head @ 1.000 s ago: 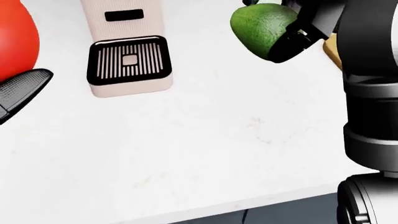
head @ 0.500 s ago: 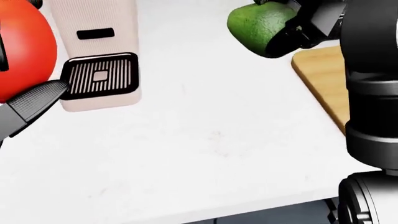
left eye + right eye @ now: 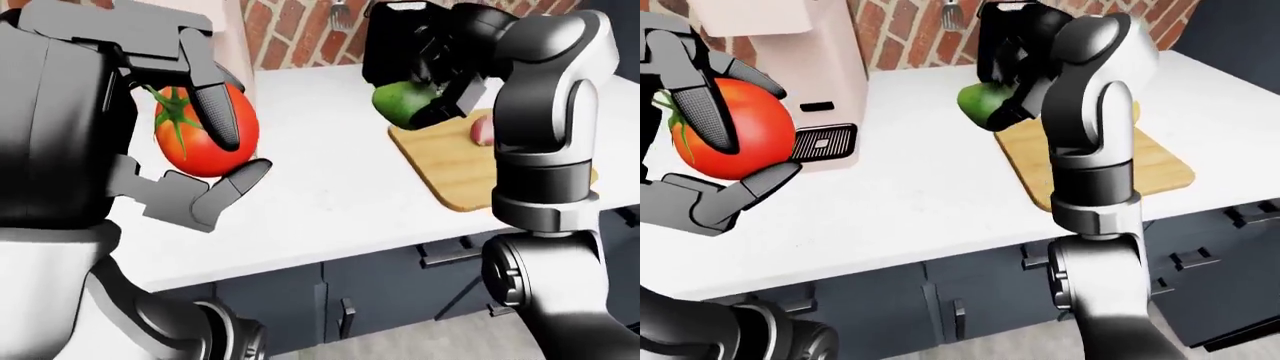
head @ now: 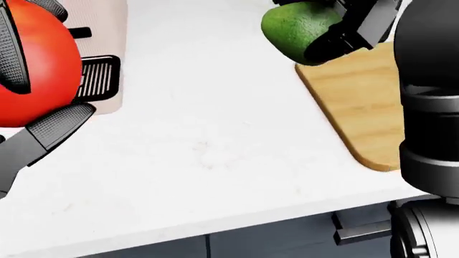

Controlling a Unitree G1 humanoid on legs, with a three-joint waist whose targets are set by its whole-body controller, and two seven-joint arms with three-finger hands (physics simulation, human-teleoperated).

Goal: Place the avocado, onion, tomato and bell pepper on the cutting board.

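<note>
1. The robot stands at a white counter (image 4: 215, 161) in a simulated kitchen, with a brick wall behind and dark cabinets below.
2. The left hand (image 3: 200, 161) is closed around a large red tomato (image 3: 200, 131), fingers across its face and its underside, holding it clear above the counter.
3. The right hand (image 3: 440, 90) is closed around a green avocado (image 3: 400, 103), raised in the air at the far-left corner of the wooden cutting board (image 4: 359, 102).
4. A pinkish, rounded thing, probably the onion (image 3: 482, 129), lies on the board, partly hidden by the right arm. The bell pepper is only partly visible.
5. A cream-coloured appliance with a black grille (image 3: 825, 141) stands on the counter beside the tomato.
6. Judging by look, the tomato is smooth, soft and easily bruised, so a broad, gentle wrap around its middle suits it.
7. The avocado appears firmer, with a rough skin that should grip well; holding its widest part seems safest.
8. Both are round and may roll once set down.
</note>
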